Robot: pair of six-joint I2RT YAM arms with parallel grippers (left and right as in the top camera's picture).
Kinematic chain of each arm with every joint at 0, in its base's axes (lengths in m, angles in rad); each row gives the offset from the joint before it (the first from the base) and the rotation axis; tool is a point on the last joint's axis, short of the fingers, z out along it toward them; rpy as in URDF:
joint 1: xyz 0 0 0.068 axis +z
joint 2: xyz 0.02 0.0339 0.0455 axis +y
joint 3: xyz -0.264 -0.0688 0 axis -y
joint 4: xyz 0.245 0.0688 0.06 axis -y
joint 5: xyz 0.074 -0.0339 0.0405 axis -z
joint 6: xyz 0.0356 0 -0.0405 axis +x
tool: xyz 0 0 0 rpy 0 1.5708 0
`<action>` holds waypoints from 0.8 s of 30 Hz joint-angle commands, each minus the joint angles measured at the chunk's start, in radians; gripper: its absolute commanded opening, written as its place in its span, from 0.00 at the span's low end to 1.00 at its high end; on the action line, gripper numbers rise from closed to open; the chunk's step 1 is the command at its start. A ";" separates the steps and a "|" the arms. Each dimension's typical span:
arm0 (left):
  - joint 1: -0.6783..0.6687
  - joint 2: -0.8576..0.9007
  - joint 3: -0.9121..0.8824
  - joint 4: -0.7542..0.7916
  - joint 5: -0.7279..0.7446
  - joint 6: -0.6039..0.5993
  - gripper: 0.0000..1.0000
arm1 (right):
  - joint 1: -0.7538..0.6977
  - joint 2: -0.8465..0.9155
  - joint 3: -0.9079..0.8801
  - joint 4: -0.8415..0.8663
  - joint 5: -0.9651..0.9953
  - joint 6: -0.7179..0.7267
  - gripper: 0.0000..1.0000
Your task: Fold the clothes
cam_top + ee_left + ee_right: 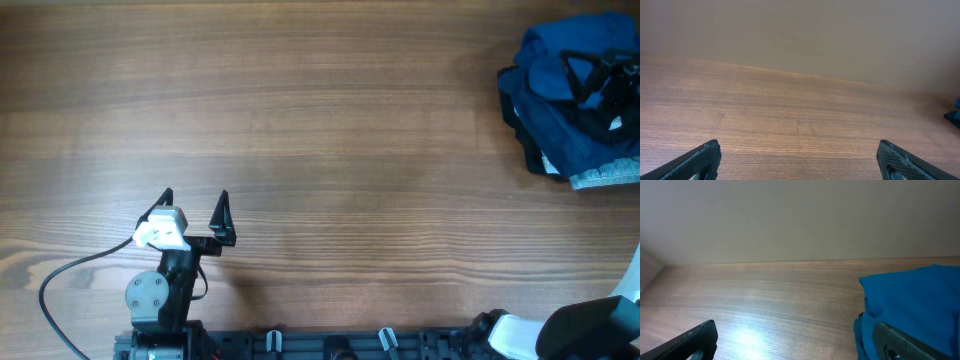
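The clothes are a medium-blue shirt (555, 68) lying crumpled on top of a pile at the far right edge of the table. In the right wrist view the shirt (920, 295) fills the right side. My right gripper (588, 78) is open and sits over the pile; in its own view (795, 330) the right finger lies against the blue fabric and the left finger is over bare wood. My left gripper (195, 212) is open and empty near the front left, far from the shirt, with only wood between its fingers (799, 147).
Under the blue shirt lie a dark navy garment (568, 140), a black garment edge (512, 110) and a pale grey patterned piece (605, 176). The wooden table (320, 130) stretches between the arms. A plain wall stands behind its far edge (800, 35).
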 commanded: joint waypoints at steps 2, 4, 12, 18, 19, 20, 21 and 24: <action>0.004 -0.011 -0.005 -0.005 -0.006 -0.005 1.00 | 0.015 0.014 -0.008 0.003 -0.007 0.001 1.00; 0.004 -0.011 -0.005 -0.005 -0.005 -0.005 1.00 | 0.037 -0.003 -0.011 0.002 -0.001 0.001 1.00; 0.004 -0.011 -0.005 -0.005 -0.006 -0.005 1.00 | 0.224 -0.219 -0.011 0.002 0.160 0.000 1.00; 0.004 -0.011 -0.005 -0.005 -0.005 -0.005 1.00 | 0.426 -0.476 -0.131 0.024 0.274 -0.070 1.00; 0.004 -0.011 -0.005 -0.005 -0.005 -0.005 1.00 | 0.453 -0.526 -0.179 0.053 0.294 -0.092 1.00; 0.004 -0.011 -0.005 -0.005 -0.006 -0.005 1.00 | 0.483 -0.593 -0.257 0.125 0.325 -0.122 1.00; 0.004 -0.011 -0.005 -0.005 -0.006 -0.005 1.00 | 0.500 -0.642 -0.322 0.182 0.353 -0.139 1.00; 0.004 -0.011 -0.005 -0.005 -0.005 -0.005 1.00 | 0.540 -0.827 -0.617 0.447 0.428 -0.133 1.00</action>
